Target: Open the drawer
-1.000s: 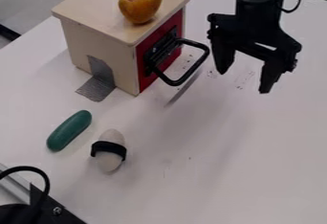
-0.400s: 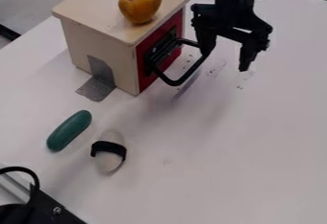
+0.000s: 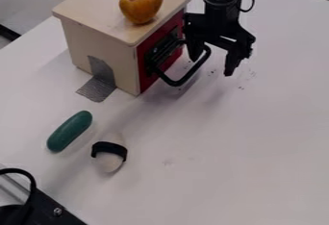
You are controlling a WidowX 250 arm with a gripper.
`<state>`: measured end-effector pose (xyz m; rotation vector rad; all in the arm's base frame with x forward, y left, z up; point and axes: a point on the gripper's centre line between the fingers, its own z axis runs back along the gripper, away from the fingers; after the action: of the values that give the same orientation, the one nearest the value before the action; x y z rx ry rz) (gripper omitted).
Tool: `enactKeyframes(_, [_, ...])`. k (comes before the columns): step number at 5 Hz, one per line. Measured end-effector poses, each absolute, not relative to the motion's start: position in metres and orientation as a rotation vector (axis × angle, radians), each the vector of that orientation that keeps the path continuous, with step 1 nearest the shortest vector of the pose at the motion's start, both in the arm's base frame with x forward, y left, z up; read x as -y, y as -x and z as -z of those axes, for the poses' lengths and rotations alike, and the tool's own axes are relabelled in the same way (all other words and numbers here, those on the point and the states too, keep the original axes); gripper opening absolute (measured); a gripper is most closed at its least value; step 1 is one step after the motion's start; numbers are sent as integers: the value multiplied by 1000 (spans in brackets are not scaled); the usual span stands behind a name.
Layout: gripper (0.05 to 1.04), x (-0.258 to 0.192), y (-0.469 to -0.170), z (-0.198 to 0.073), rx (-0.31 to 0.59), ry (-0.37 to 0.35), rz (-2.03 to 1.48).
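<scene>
My gripper (image 3: 211, 67) hangs at the upper middle, just right of the small wooden cabinet, open, with its two fingers spread apart. Its left finger is at the far end of the black handle (image 3: 181, 81), overlapping it in the view; whether they touch I cannot tell. The right finger stands out to the right of the handle. That handle juts from the red drawer front (image 3: 147, 78), which sits flush in the cabinet (image 3: 101, 43), so the drawer is closed.
On the cabinet top rests an orange cup-like toy (image 3: 141, 9) with a purple piece. A green oblong object (image 3: 69, 131) and a white one with a black band (image 3: 109, 155) lie at the lower left. Grey tape (image 3: 97, 87) joins cabinet and table.
The gripper has moved left across the view, from well right of the handle to beside its far end. Its fingers remain spread. The cabinet and drawer have not moved.
</scene>
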<state>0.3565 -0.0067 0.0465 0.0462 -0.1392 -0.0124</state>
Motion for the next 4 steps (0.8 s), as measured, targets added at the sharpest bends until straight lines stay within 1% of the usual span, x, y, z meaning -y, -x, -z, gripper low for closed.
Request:
enactKeyframes(1, [998,0,-358,-38,103,-90,18])
enactKeyframes(2, [950,-2,-358,-29,64,-108,25])
enactKeyframes(3, [769,-3,-356,-21,43,-102,29])
enactKeyframes(4, [466,-6,-356,-21,42,-98,19])
